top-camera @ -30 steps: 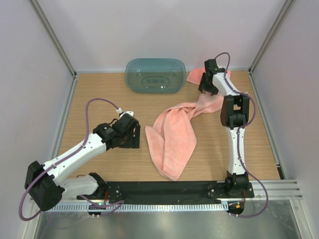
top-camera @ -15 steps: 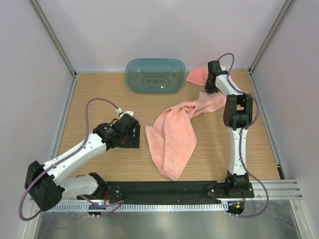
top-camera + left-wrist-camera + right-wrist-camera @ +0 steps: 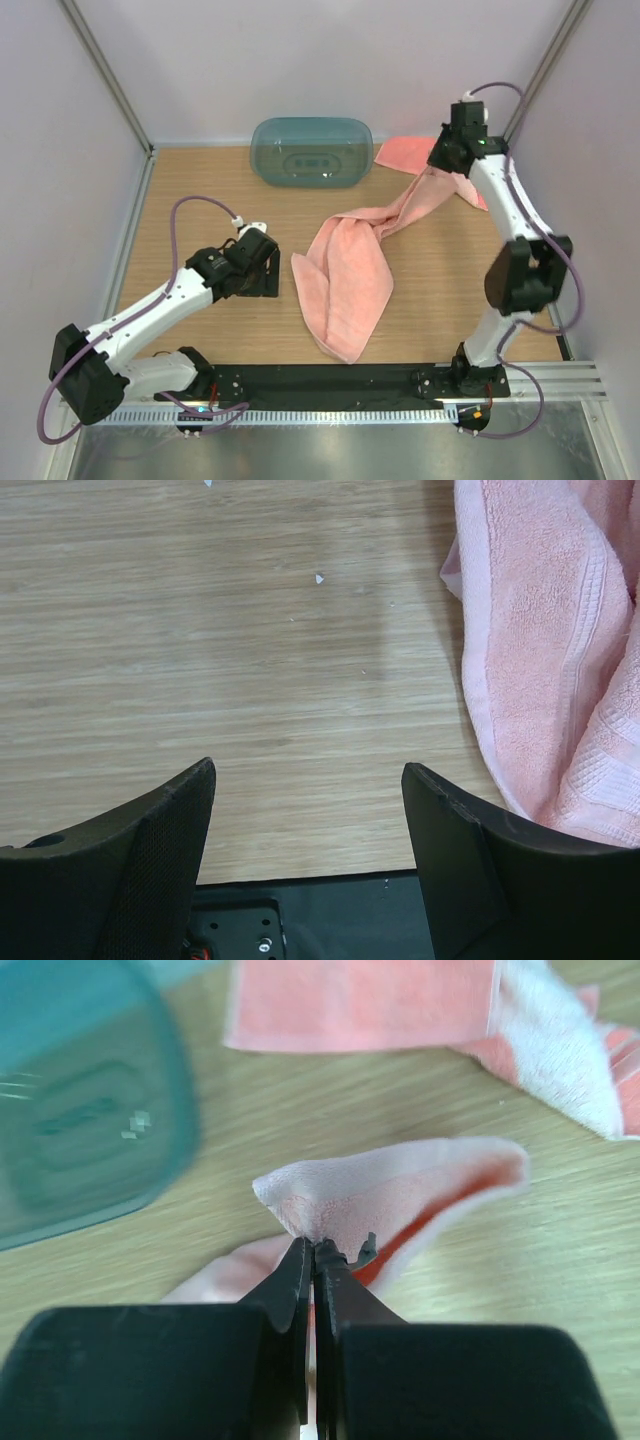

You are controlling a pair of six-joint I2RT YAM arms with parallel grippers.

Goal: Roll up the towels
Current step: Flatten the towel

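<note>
One salmon-pink towel (image 3: 345, 270) lies crumpled in the middle of the table, and a narrow strip of it stretches up toward the back right. My right gripper (image 3: 447, 168) is shut on that strip's far corner and holds it off the table. In the right wrist view the fingers (image 3: 315, 1250) pinch a raised fold of the towel (image 3: 400, 1190). A second towel (image 3: 403, 152) lies flat at the back right, behind the lifted corner. My left gripper (image 3: 262, 285) rests low just left of the crumpled towel, open with nothing in it (image 3: 308, 770); the towel's edge (image 3: 540, 660) is beside its right finger.
A translucent teal oval tub (image 3: 311, 152) stands at the back centre, close to the second towel (image 3: 360, 1005) and also visible in the right wrist view (image 3: 80, 1110). White walls with metal posts enclose the table. A black base rail (image 3: 330, 380) runs along the near edge.
My right gripper closed on the towel's far corner and rose toward the back right, pulling the strip taut off the table. The left arm stayed still.
</note>
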